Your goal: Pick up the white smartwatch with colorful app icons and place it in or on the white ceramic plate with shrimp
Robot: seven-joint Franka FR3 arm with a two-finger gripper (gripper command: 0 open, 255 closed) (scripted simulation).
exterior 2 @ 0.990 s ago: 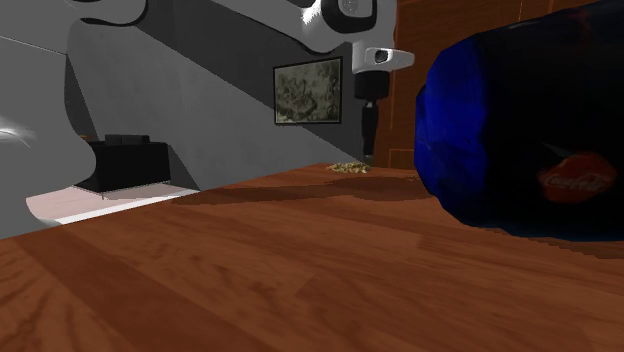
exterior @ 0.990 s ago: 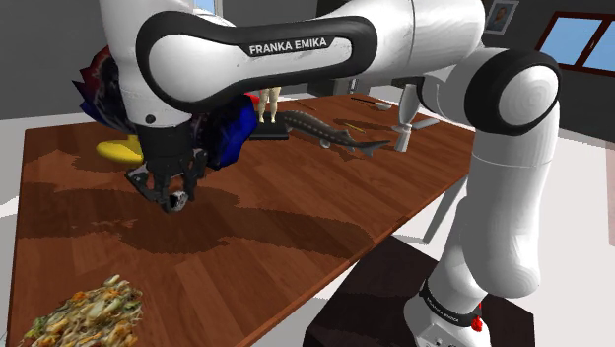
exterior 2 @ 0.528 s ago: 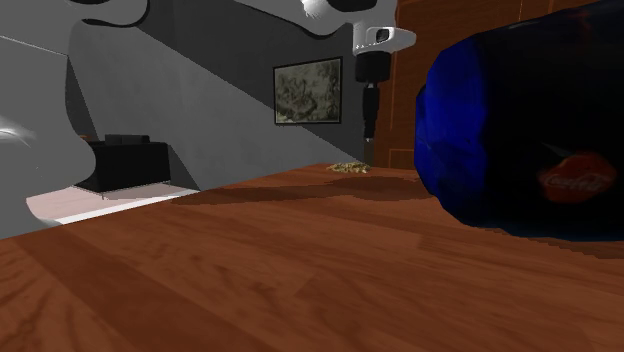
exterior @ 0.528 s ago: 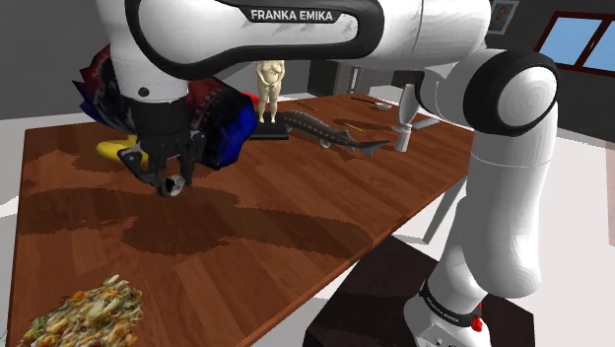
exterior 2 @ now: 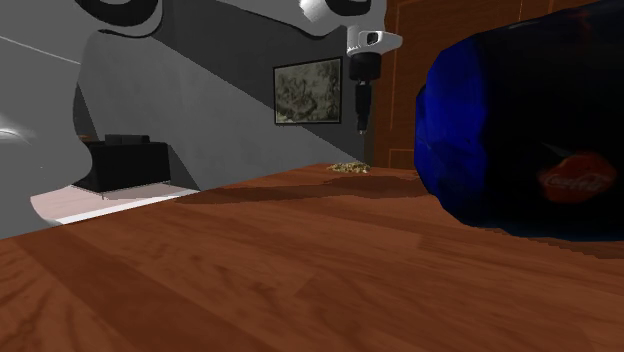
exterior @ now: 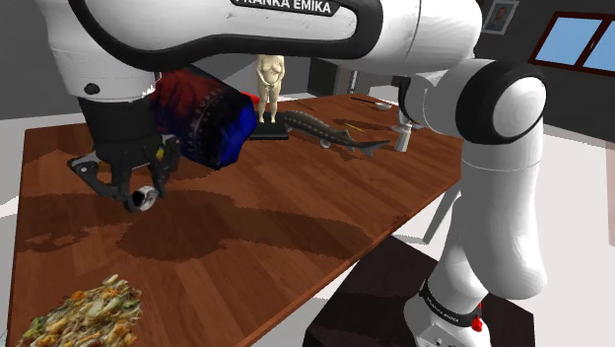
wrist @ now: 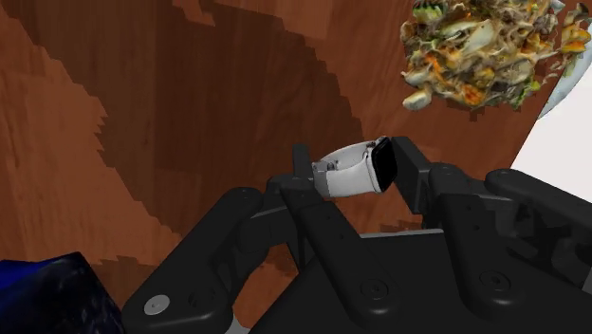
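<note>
Holding the white smartwatch (wrist: 356,171) pinched between both fingers, narrowly parted, the gripper (exterior: 134,194) hangs above the wooden table (exterior: 296,222), clear of its surface. Watch face dark, strap pale. Shrimp plate (wrist: 566,82) sits at the table edge, apart from the watch

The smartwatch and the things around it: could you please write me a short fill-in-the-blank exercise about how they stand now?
1. The white smartwatch is clasped between the two black ___ of the gripper.
2. The smartwatch hangs ___ the wooden table, not touching it.
3. In the shoulder view, the heap of food lies at the lower ___ corner.
4. The object with the Coca-Cola logo is coloured ___.

Missing words: fingers; above; left; blue.
</note>
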